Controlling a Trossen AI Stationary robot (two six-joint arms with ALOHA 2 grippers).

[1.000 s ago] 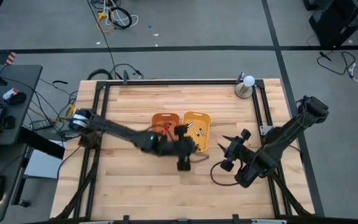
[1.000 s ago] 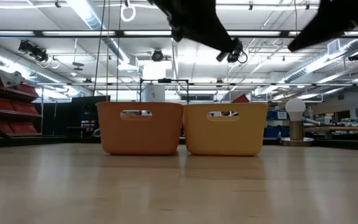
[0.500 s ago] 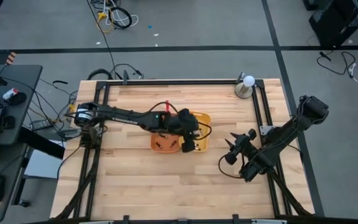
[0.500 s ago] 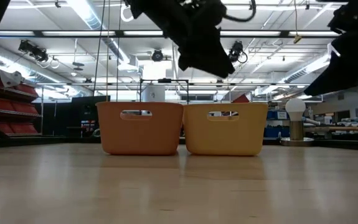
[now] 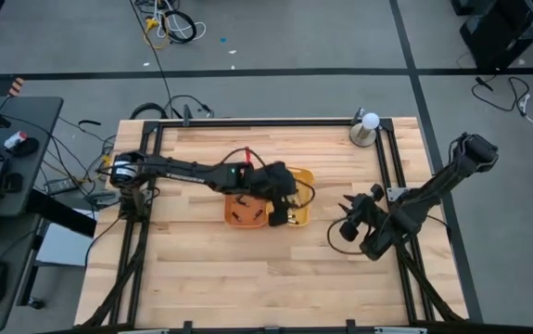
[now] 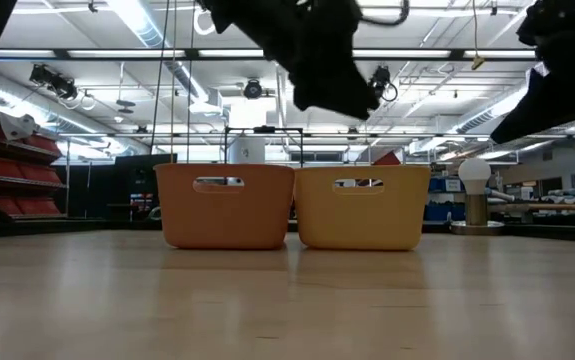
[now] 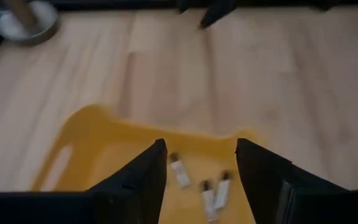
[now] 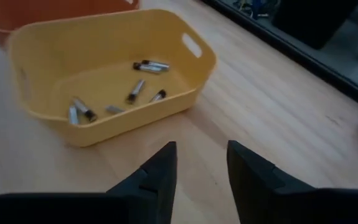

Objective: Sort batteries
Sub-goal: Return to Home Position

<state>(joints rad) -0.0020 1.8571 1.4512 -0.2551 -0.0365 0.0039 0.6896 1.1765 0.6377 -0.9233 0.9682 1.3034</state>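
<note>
Batteries [image 8: 136, 91] in yellow bin [image 8: 207, 61], orange bin [image 6: 223, 208] beside

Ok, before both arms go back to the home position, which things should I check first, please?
1. Left claw open, nothing held: ok.
2. Right claw open, nothing held: ok.
3. Batteries lie inside the yellow bin, none on its rim: ok.
4. Left claw away from the bins: not ok, it hangs above the yellow bin.
5. Right claw away from the bins: ok, it is off to the side of the yellow bin.
6. Content of the orange bin: batteries can be seen, the left arm hides only the top part of it.
</note>
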